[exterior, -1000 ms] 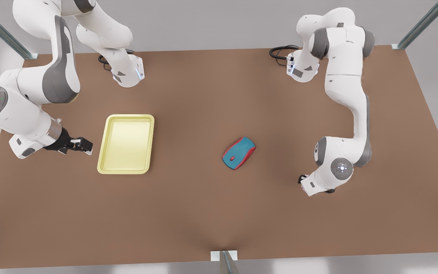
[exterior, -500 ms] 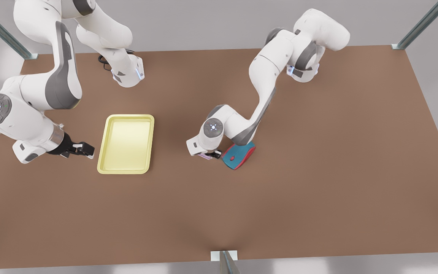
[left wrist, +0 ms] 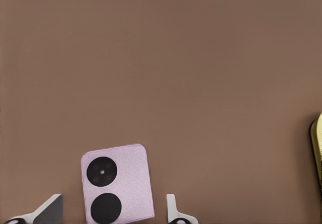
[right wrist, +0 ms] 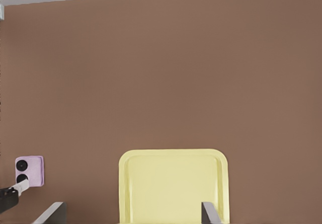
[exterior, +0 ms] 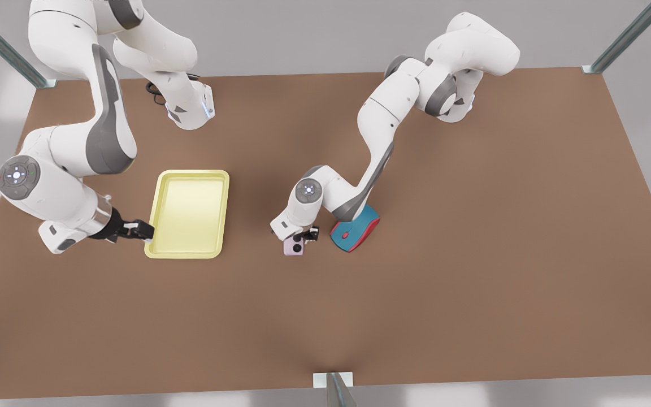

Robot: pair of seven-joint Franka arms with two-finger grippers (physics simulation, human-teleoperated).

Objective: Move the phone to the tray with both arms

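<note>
Pink phone (exterior: 294, 246) btwn open left end effector (exterior: 304, 234) fingers.

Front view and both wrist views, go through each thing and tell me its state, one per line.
phone: flat on the table, lenses up, outside the tray
tray: flat on the table, nothing in it
mouse: upright on the table, beside the phone
left gripper: open, astride the phone
right gripper: open, at the tray's rim

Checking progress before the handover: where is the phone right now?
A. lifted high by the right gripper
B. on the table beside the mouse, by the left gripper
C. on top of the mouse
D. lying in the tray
B: the phone lies on the table next to the mouse, between the left gripper's open jaws, outside the tray.
</note>
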